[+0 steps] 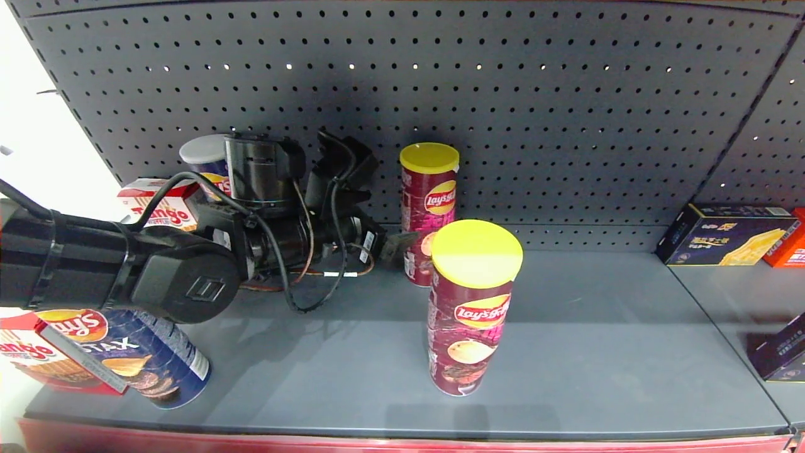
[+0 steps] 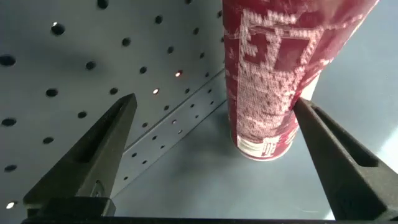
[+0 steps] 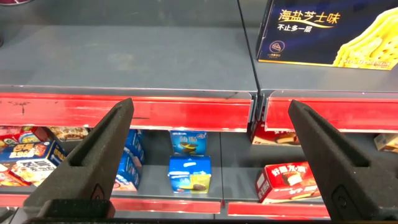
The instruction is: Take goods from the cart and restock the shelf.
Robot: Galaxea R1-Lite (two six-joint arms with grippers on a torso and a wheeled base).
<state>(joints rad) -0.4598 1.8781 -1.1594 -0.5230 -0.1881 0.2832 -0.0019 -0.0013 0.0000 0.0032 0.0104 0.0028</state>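
Presently: left gripper [image 2: 212,102] spread, grasping nothing
Dark-red cylindrical cardboard can [image 1: 429,214], yellow lid, stands upright just ahead; left arm nearer.

Two red chip cans [image 1: 429,195] [image 1: 470,321], two blue chip cans [image 1: 202,151] [image 1: 157,358].

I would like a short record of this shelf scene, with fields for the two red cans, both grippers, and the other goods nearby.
rear red can: upright, close to the pegboard, yellow lid on
front red can: upright, nearer the shelf edge, apart from the rear one
left gripper: jaws open, at the rear red can's lower part, not clamped
right gripper: jaws open, holding nothing
blue can: front left, beside a red box
shelf: grey, flat
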